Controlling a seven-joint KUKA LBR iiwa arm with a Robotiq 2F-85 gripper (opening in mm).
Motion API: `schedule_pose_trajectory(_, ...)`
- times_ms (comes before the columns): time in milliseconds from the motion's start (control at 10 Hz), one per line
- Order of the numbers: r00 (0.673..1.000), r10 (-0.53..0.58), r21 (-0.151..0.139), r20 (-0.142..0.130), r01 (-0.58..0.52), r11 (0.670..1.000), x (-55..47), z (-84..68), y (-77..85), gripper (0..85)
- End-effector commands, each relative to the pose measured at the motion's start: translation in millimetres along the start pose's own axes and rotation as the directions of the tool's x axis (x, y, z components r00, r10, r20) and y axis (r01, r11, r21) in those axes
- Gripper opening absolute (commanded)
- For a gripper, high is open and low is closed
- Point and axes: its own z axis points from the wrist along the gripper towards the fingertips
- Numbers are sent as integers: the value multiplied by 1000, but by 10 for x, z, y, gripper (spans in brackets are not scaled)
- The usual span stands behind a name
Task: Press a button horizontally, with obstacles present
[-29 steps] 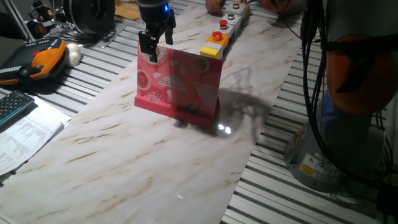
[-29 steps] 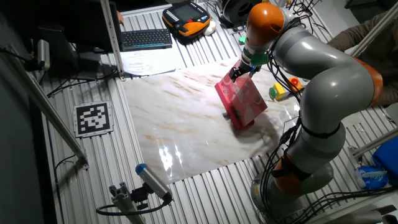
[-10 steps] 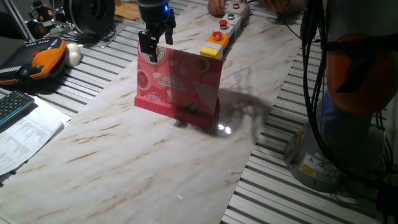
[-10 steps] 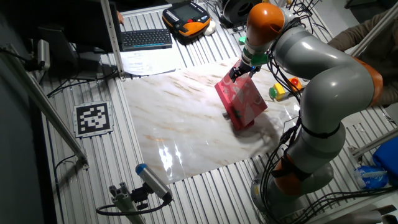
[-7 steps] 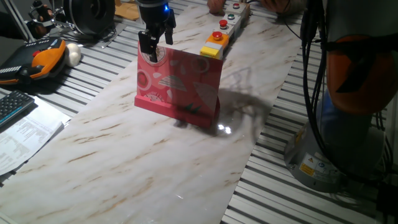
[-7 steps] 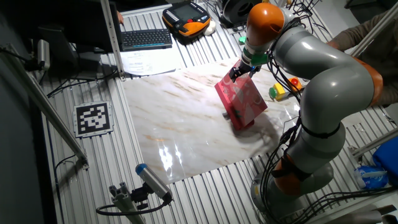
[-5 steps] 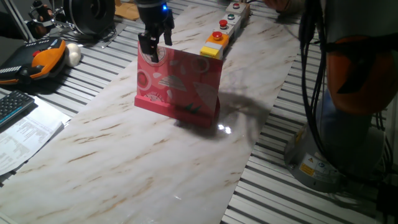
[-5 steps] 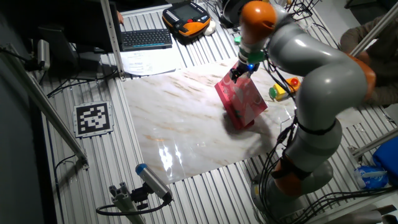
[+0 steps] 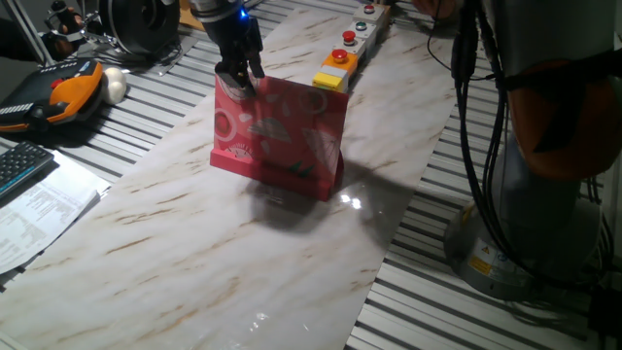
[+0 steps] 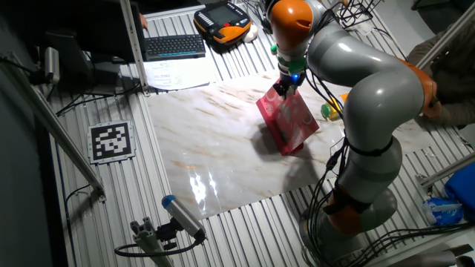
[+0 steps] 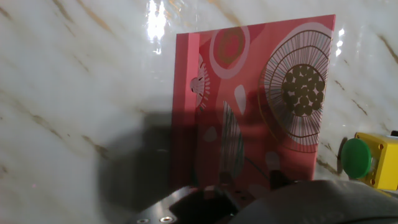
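Note:
The button (image 9: 337,57) is a red cap on a small yellow box (image 9: 330,80), just behind the right end of the pink board. The obstacle is an upright pink printed board (image 9: 280,131) with a base lip, standing mid-table. My gripper (image 9: 237,74) hangs over the board's top left corner, its fingers at the top edge. They are partly open and closing. In the other fixed view the gripper (image 10: 284,88) is above the board (image 10: 291,122), with the yellow box (image 10: 329,111) to the right. The hand view looks down on the board (image 11: 249,106). The yellow box (image 11: 380,159) there shows a round green part.
A grey strip (image 9: 367,21) with small red and green buttons runs behind the yellow box. An orange pendant (image 9: 58,92), a keyboard (image 9: 19,167) and papers (image 9: 44,209) lie on the left. The robot base (image 9: 525,233) stands on the right. The marble sheet (image 9: 194,253) lies on slatted metal.
The arm has swung and the gripper has turned a little, still at the board's top left corner. The board and the button box have not moved.

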Motion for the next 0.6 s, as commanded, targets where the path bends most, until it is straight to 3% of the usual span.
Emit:
schedule_pose_trajectory(0, 1000, 0, 0, -2, 0, 1000, -1, -1, -1, 0)
schedule_pose_trajectory(500, 1000, 4, -3, 0, -4, 1000, 0, -1, -2, 0)
